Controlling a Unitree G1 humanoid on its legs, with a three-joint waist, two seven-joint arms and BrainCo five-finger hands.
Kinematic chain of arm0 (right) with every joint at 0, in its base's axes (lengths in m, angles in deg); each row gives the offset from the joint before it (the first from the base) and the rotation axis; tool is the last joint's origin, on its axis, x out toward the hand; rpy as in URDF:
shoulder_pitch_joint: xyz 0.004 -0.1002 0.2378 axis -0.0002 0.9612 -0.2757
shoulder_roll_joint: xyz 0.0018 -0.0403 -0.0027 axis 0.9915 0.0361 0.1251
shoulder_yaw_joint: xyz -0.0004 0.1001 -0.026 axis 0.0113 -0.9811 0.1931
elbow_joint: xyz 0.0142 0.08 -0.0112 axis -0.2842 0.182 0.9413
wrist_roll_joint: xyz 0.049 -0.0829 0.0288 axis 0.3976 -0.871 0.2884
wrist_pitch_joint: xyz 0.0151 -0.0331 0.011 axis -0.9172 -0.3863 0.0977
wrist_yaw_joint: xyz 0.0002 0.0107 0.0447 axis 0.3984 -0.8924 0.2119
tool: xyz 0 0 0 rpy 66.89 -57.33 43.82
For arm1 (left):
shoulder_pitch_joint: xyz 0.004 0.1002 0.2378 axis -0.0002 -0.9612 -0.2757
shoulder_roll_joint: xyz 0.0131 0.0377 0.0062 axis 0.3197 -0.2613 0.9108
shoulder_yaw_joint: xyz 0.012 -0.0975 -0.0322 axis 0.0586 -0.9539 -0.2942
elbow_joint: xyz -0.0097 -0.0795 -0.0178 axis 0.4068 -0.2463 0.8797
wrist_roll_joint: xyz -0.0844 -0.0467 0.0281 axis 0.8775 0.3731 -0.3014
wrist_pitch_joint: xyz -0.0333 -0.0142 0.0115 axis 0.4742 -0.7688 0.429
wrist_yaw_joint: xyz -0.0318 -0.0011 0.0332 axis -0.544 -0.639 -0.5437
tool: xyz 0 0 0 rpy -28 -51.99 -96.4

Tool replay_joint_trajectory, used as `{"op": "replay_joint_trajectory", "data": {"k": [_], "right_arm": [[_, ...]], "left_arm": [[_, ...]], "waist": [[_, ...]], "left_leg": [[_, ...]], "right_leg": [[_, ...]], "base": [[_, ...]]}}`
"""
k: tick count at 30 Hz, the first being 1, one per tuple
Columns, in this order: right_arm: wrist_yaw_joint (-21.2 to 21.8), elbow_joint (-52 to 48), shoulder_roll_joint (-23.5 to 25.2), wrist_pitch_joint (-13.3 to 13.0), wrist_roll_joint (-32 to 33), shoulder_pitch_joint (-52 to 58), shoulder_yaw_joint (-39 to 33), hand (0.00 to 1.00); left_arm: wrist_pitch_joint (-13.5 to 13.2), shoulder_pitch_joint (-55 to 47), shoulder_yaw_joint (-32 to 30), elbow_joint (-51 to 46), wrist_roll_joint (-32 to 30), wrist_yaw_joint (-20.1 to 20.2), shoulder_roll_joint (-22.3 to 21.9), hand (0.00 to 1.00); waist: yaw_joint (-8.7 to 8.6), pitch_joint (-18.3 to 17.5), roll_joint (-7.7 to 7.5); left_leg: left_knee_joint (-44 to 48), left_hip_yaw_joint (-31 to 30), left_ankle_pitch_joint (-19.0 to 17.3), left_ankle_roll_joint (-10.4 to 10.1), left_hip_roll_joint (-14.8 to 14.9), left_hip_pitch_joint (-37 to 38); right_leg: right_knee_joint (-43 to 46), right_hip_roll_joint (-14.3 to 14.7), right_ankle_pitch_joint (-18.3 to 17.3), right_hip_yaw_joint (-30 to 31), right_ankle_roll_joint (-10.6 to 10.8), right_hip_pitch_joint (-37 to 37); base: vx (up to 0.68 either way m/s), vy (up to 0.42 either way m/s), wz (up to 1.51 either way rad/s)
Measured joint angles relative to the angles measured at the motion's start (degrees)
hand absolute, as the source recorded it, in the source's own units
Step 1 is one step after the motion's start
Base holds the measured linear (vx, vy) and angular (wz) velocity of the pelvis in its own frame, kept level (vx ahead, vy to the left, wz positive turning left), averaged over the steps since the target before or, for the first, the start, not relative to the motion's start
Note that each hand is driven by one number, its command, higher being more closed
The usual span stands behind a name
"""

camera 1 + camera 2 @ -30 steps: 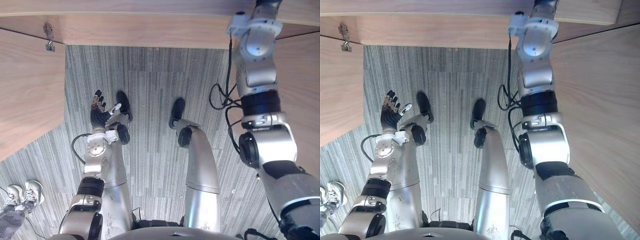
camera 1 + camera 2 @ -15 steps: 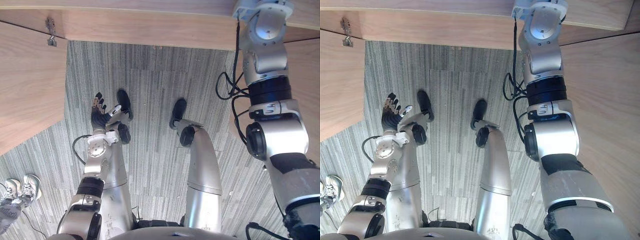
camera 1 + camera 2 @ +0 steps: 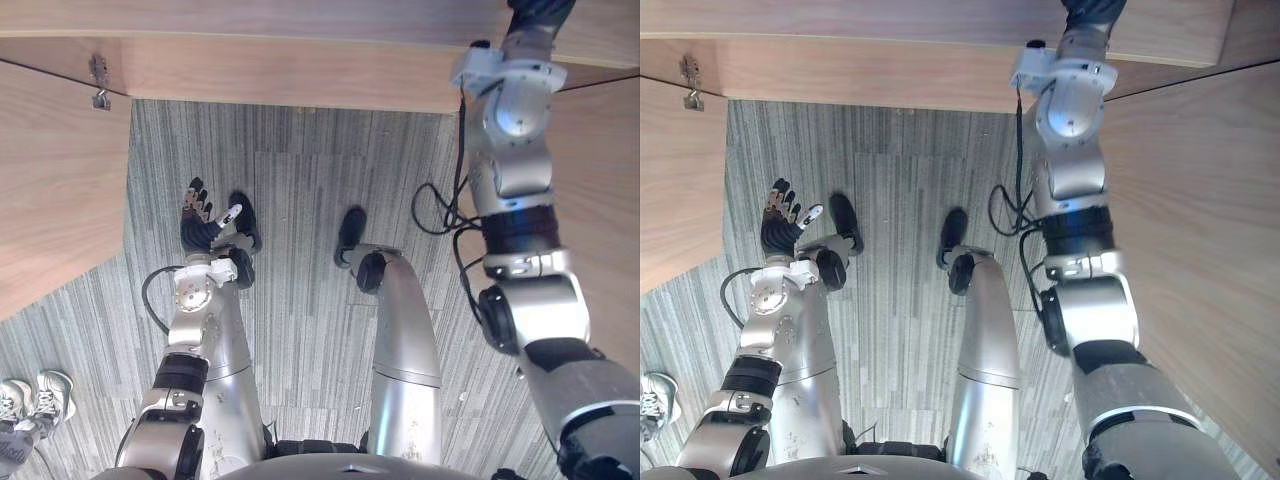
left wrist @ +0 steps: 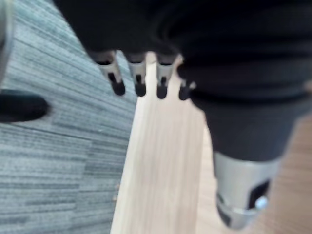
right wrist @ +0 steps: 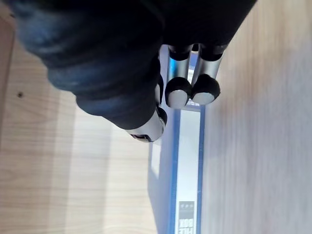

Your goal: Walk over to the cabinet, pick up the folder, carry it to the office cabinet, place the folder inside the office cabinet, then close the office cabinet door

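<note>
1. My right arm reaches up into the cabinet [image 3: 300,60], and in the wrist view the right hand [image 5: 97,48] is at the blue folder [image 5: 187,170].
2. The folder lies flat inside the cabinet, on a wood shelf.
3. The fingertips [image 5: 204,90] sit at the folder's spine, with the thumb off to its other side. I can't tell whether they clamp it or only touch.
4. My left hand [image 3: 198,215] hangs low over the carpet [image 3: 300,180], fingers loosely apart, holding nothing.
5. A door [image 3: 50,190] stands open on my left, with a hinge [image 3: 98,80] by its upper corner.
6. A person's shoes [image 3: 30,395] show on the floor at lower left.
</note>
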Motion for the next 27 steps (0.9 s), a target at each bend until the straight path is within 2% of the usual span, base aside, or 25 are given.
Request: {"op": "replay_joint_trajectory", "data": {"k": [3,7,11,15,16,20,22,25,26,27], "right_arm": [[0.19,-6.97,3.36,-1.12,-0.11,8.48,0.10,1.00],[3.60,-15.37,9.09,-2.58,-2.46,24.34,3.81,1.00],[7.17,-21.26,10.94,-3.81,-6.15,35.90,9.72,1.00],[11.28,-21.19,14.56,-4.17,-11.52,48.74,15.66,1.00],[12.52,-20.38,15.51,-4.18,-12.82,52.00,16.80,1.00],[15.10,-12.90,17.04,-4.23,-15.91,57.22,17.88,1.00],[15.90,-4.57,17.08,-3.94,-17.05,57.25,17.58,1.00],[16.36,8.98,18.10,-3.03,-18.09,57.28,14.55,1.00],[16.37,11.50,18.18,-2.69,-18.13,57.44,13.62,0.00],[16.34,14.19,18.20,-2.40,-18.24,58.13,12.59,0.00]], "left_arm": [[0.38,-0.16,0.01,0.07,-1.90,0.01,-0.81,0.00],[0.87,-2.66,0.00,0.35,-3.42,0.03,-0.63,0.00],[1.63,-6.22,1.85,2.58,-6.48,0.26,-1.93,0.00],[1.85,-14.29,4.89,2.80,-8.82,0.65,-2.99,0.00],[1.85,-16.33,5.63,2.91,-9.18,1.08,-3.19,0.00],[1.77,-19.28,7.96,7.21,-9.73,1.44,-1.61,0.00],[1.74,-19.26,9.17,10.73,-10.79,1.96,-0.77,0.00],[1.73,-19.27,9.79,13.89,-11.84,2.50,-0.25,0.00],[1.73,-19.84,9.77,13.96,-11.95,2.51,0.01,0.00],[1.72,-20.39,9.76,14.00,-11.96,2.53,0.12,0.00]], "waist": [[-0.35,-0.19,-0.35],[-0.79,-3.80,-3.86],[-1.61,-5.75,-4.52],[-1.48,-10.30,-5.17],[-1.52,-12.40,-5.31],[-1.63,-16.78,-5.85],[-1.98,-18.03,-5.84],[-2.47,-18.69,-5.64],[-2.56,-18.75,-5.54],[-2.70,-18.85,-5.49]], "left_leg": [[0.02,0.34,-1.25,-0.44,0.11,3.84],[-1.43,1.69,-2.41,-1.04,1.34,9.76],[-4.08,2.68,-3.67,-1.05,1.85,17.88],[-10.12,5.19,-4.62,-1.16,1.65,31.23],[-12.14,5.89,-4.75,-1.03,1.38,34.39],[-19.25,8.11,-3.85,-0.89,-0.51,43.18],[-23.85,8.49,-2.44,-0.96,-1.98,46.50],[-33.30,9.83,1.76,-0.70,-4.72,52.54],[-35.54,10.15,2.69,-0.63,-5.43,54.32],[-37.62,10.52,3.45,-0.61,-6.21,56.17]], "right_leg": [[-0.23,0.19,-0.68,0.40,0.07,3.61],[-3.01,1.27,-1.10,0.48,-0.30,9.24],[-8.21,1.47,-0.60,-0.64,0.63,18.31],[-17.63,2.29,1.13,-0.29,2.73,32.09],[-20.58,2.36,1.65,-0.29,3.13,35.43],[-29.16,2.23,4.48,0.38,3.64,43.99],[-34.62,2.24,6.67,0.51,4.02,47.59],[-46.02,2.17,12.00,0.40,4.76,54.40],[-48.66,2.14,13.15,0.47,4.99,56.36],[-50.85,2.16,14.07,0.51,5.03,58.19]], "base": [[-0.05,-0.001,-0.05],[-0.03,-0.015,-0.17],[0.05,0.021,-0.10],[0.15,0.072,-0.08],[0.19,0.092,-0.06],[0.21,0.091,-0.03],[0.15,0.062,0.03],[0.15,0.043,0.06],[0.13,0.039,0.02],[0.13,0.039,-0.02]]}}
